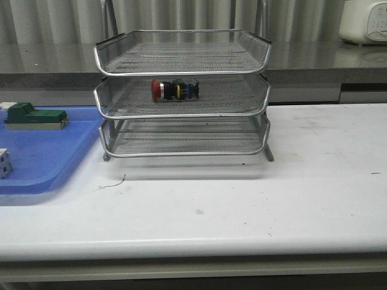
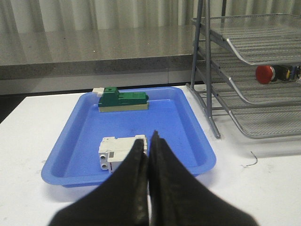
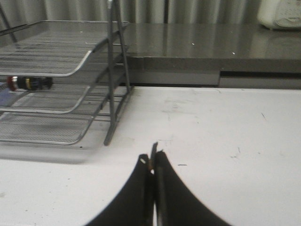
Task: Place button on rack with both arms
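White tabletop (image 1: 290, 199) carries the three-tier wire-mesh rack (image 1: 181, 109); the red-headed push-button (image 1: 174, 89) lies on its side in the middle tier. Beside the rack, a blue tray (image 2: 188, 122) holds a green-and-beige block (image 2: 123, 100). Left gripper (image 2: 148, 141) and right gripper (image 3: 152, 162) are both pressed closed, holding nothing

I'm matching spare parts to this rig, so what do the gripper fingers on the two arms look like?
Only the fingertips show, in the wrist views. The left gripper has two black, matte fingers that widen toward the camera and taper to narrow tips. The right gripper looks the same: black curved fingers, with a thin pale edge at the tips. No cables, markings or arm links are visible.
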You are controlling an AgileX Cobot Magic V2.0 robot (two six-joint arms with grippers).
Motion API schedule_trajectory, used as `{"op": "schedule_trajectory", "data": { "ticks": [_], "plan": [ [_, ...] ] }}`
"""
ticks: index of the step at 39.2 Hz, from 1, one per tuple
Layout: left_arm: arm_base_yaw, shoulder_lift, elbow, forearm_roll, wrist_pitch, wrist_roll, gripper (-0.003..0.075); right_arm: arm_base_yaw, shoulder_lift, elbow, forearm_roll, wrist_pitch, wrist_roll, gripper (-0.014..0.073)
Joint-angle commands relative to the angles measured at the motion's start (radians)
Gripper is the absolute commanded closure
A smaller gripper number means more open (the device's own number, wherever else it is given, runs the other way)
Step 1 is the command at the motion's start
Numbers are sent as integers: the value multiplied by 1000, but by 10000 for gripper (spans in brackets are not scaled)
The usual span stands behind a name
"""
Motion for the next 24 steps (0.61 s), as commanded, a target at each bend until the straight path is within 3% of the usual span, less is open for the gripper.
{"op": "schedule_trajectory", "data": {
  "ticks": [1, 6, 24],
  "plan": [
    [-1, -19, 8, -9, -87, -8, 739, -44, -18, 26, -21, -109, 40, 704],
    [-1, -19, 8, -9, -87, -8, 739, -79, -53, 92, -19, -116, 41, 704],
    [-1, -19, 8, -9, -87, -8, 739, -89, -52, 88, -20, -79, 42, 704]
  ]
}}
